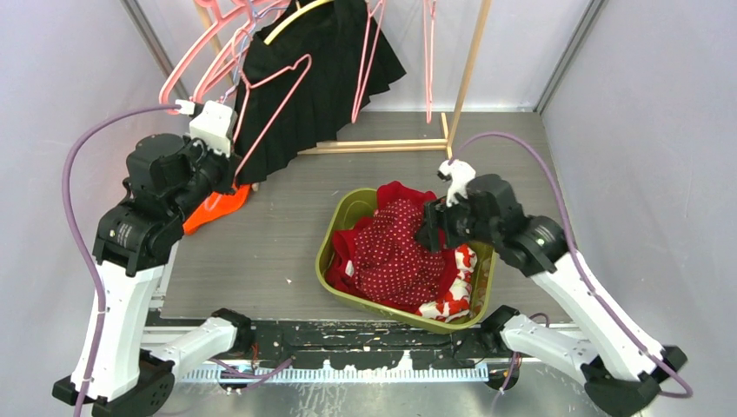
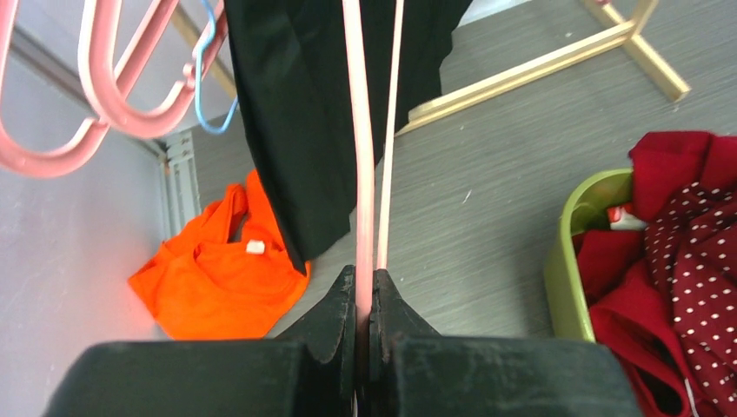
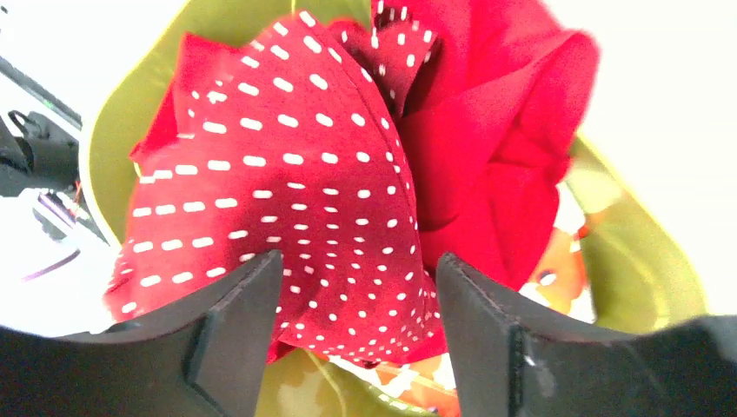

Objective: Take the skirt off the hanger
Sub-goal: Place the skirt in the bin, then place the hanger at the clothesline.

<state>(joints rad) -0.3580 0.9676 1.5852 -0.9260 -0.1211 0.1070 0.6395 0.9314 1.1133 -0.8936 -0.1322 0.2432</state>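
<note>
My left fingers (image 2: 352,287) are pinched shut on the pink hanger (image 2: 358,130), whose wire runs straight ahead of them. My right fingers (image 1: 432,228) are spread. The red dotted skirt (image 3: 278,174) lies directly beyond them in the green basket (image 3: 643,261), so the right arm is nearer.

You are looking at two grippers, the left gripper (image 2: 365,276) and the right gripper (image 3: 358,261). You are seeing one black skirt (image 1: 322,78), one orange garment (image 2: 213,278), one wooden rack (image 1: 469,61) and one green basket (image 1: 335,234). The basket is holding three garments: one dotted red garment (image 1: 400,248), one plain red garment (image 1: 400,193) and one red-and-white garment (image 1: 456,291). At least four pink hangers (image 2: 358,130) are hanging tangled, too tangled for an exact count, plus one yellow hanger (image 1: 295,19) and one blue hook (image 2: 197,82).
</note>
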